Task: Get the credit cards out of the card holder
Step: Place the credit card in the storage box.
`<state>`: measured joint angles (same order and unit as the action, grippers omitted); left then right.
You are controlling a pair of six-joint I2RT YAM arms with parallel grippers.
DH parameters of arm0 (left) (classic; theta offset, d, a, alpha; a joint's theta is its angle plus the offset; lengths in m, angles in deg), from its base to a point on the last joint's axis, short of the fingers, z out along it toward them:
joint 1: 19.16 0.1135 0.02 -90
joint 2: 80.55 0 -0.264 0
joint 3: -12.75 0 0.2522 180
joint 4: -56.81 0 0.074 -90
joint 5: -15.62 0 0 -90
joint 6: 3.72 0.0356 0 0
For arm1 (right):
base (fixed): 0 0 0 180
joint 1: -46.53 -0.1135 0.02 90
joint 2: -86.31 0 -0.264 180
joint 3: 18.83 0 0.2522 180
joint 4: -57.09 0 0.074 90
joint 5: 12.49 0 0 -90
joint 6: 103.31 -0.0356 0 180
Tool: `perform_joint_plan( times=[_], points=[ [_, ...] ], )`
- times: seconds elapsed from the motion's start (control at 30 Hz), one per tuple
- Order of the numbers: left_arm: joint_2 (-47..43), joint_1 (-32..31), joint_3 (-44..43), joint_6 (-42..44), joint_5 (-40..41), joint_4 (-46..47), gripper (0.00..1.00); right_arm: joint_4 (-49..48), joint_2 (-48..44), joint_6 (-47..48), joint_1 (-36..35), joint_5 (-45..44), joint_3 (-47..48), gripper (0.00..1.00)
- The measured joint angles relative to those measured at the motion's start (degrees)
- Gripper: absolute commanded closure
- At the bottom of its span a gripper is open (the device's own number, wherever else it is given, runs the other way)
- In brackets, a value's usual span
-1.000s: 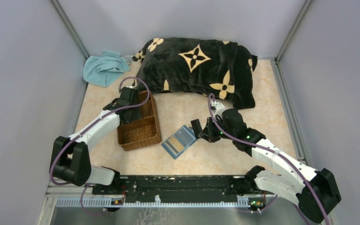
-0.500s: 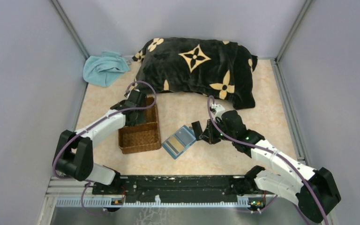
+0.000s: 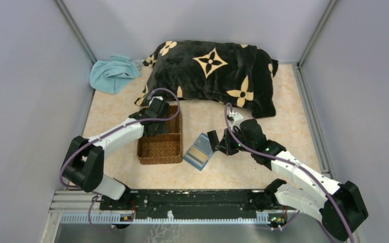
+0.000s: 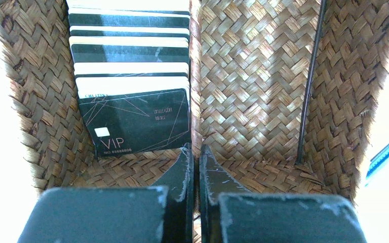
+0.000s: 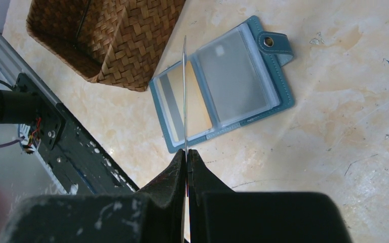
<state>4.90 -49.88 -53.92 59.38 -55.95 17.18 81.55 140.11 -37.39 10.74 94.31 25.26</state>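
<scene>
Pinches one credit card edge-on w/ right gripper, above open card holder lying flat beside woven tray. Shifts tray w/ left gripper pressed shut on its woven divider, near stacked cards. Prob. light, stiff, slick plastic: take by exposed short edge.

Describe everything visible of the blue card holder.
The card holder is a teal-blue folding wallet, leather-like, lying open and flat on the table. Its clear sleeves show a tan card with a grey stripe on one side and a grey card on the other. A clasp tab with a metal snap sticks out from one corner. It lies close beside the woven tray; whether they touch is unclear.
</scene>
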Motion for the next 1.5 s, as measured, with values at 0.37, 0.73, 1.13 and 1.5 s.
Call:
perform_joint_plan(
  times=[0.37,0.73,1.13,1.5],
  points=[
    [-1.6,-1.4,-0.3,-2.3,-1.1,-1.1,0.27,-0.1,3.0,0.2,0.1,2.2,0.6,1.00],
    [-24.6,-1.4,8.7,6.8,-16.4,9.6,0.31,-2.8,10.8,1.0,-1.4,20.6,6.2,1.00],
    [-28.4,-2.1,16.2,12.3,-49.5,25.6,0.33,-14.3,12.0,-4.3,-5.1,39.1,5.9,1.00],
    [-31.6,-2.1,18.9,10.2,-59.4,32.5,0.38,-17.6,10.2,-6.0,-5.1,42.9,5.7,1.00]
  ],
)
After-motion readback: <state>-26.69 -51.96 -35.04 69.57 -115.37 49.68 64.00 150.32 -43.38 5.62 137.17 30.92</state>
